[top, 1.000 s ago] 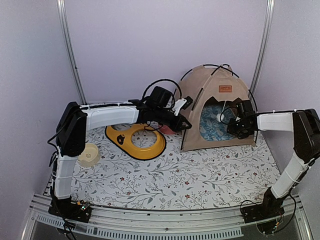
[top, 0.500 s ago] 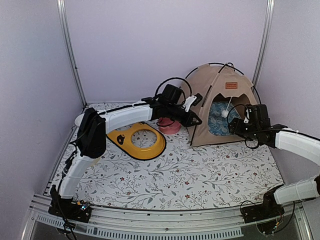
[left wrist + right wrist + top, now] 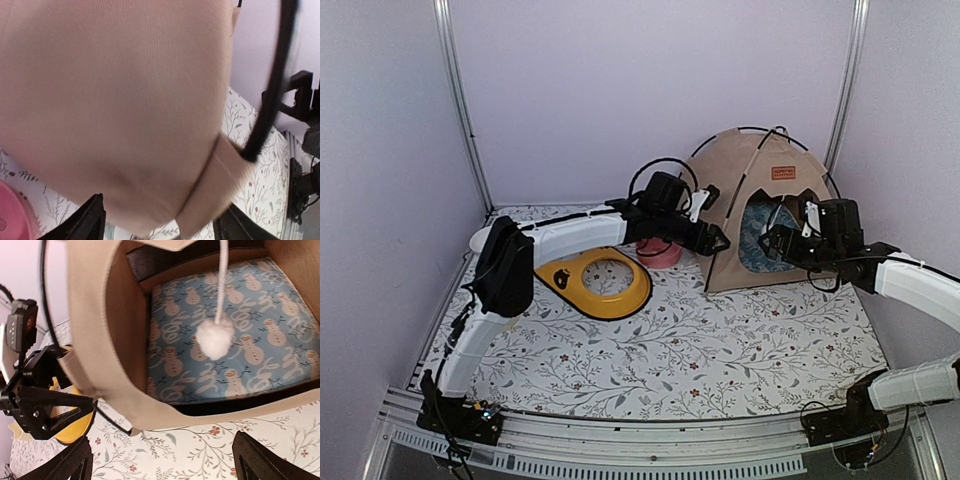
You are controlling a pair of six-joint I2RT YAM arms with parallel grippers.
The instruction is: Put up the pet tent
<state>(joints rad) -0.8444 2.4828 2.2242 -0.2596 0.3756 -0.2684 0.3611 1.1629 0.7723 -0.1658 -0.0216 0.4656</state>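
Yellow feeder sits left of centre. Left pincer is spread, straddling the front-left corner of the tent, which stands upper right on the tabletop. Right pincer is spread and empty at the door. Risk: a shove at that corner slides the tent or unseats the pole; right could snag the pom-pom.

Item 1 — yellow double-bowl feeder, lying flat on the cloth at centre-left, a small black mark midway along its front edge.
Item 2 — pink bowl, just behind the feeder's right end.
Item 3 — blue cushion, snowman print.
Item 4 — white floral tablecloth.
Item 5 — lilac walls with metal posts.
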